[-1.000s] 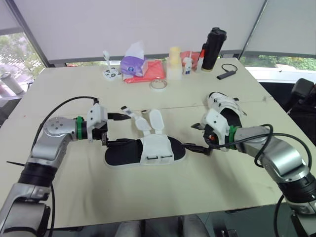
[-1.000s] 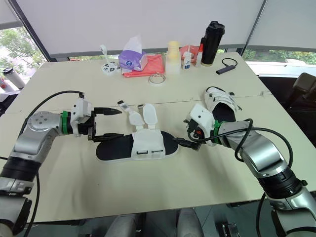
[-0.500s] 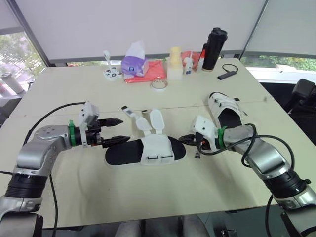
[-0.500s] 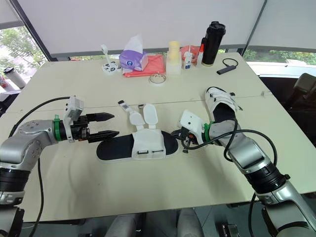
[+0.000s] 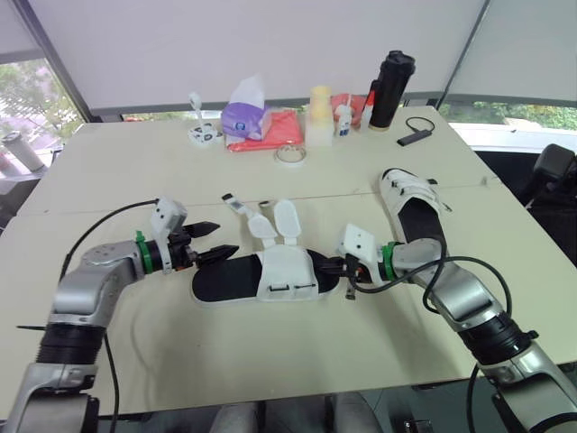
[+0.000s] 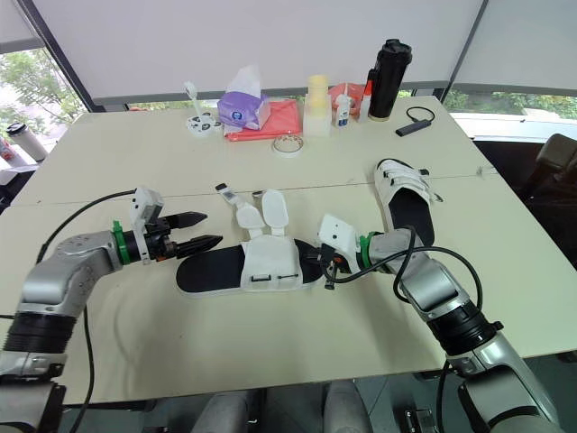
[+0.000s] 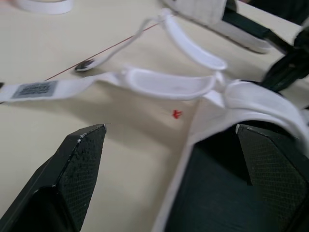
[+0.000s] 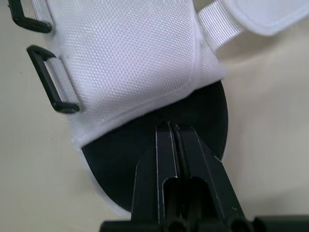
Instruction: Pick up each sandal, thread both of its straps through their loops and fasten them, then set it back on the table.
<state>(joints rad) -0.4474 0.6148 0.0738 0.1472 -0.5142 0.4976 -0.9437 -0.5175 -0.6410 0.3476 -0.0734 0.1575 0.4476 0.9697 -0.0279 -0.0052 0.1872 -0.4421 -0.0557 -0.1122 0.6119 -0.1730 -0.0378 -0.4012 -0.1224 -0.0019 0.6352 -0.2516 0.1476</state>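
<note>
There are two black-soled sandals with white fabric uppers. The nearer sandal [image 5: 279, 275] lies flat at the middle of the beige table [image 5: 135, 162]. Its long axis runs from side to side, with the toe to the robot's right and the heel to its left. Its two white straps [image 5: 286, 219] are unfastened and splay outward on the far side, and its two black loops [image 8: 50, 87] on the near side hold nothing.

The left gripper [image 5: 223, 240] is at the heel end. Its fingers are spread, one over the black sole and one over the bare table. The right gripper [image 8: 171, 128] is at the toe end, its fingers pressed together over the rounded tip of the sole just below the upper's edge. Whether they touch the sole is unclear.

The second sandal [image 5: 413, 206] lies well apart on the right. Its long axis runs away from the robot, and its straps lie across the top.

One black bottle [image 5: 388, 77] stands along the far edge. One purple tissue pack [image 5: 243, 115] is there too, on a red cloth [image 5: 279, 126].
</note>
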